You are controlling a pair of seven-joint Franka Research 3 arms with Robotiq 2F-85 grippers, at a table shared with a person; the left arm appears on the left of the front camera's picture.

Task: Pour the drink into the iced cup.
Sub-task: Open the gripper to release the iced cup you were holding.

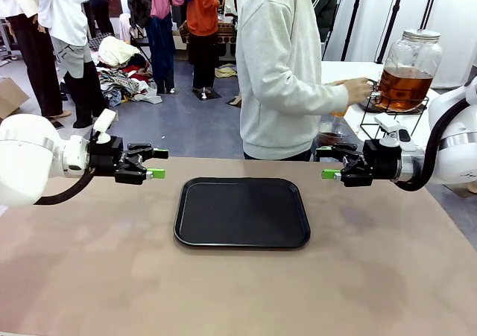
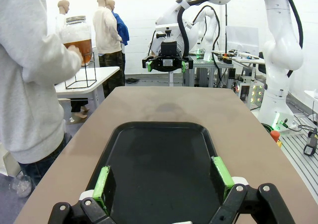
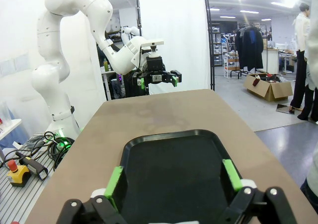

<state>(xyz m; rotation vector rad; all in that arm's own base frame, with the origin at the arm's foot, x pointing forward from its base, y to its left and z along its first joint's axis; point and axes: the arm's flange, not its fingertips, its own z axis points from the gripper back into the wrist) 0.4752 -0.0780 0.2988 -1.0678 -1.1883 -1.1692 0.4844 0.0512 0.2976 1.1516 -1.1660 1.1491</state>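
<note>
Drink positioned beyond right arm

The drink (image 1: 404,86) was held in a jar at 2 o'clock; the right gripper (image 1: 330,164), jaws spread, was nearer than the left gripper (image 1: 158,164), also spread.

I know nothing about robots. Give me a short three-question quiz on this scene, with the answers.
1. True or false: both grippers are open and hold nothing.
2. What lies on the table between the two arms? A) tray B) cup C) bottle
3. Where is the person's hand?

Key: 1. True: left gripper and right gripper are open, holding nothing. 2. A, a black tray. 3. The hand is at the drink jar on the side table.
</note>
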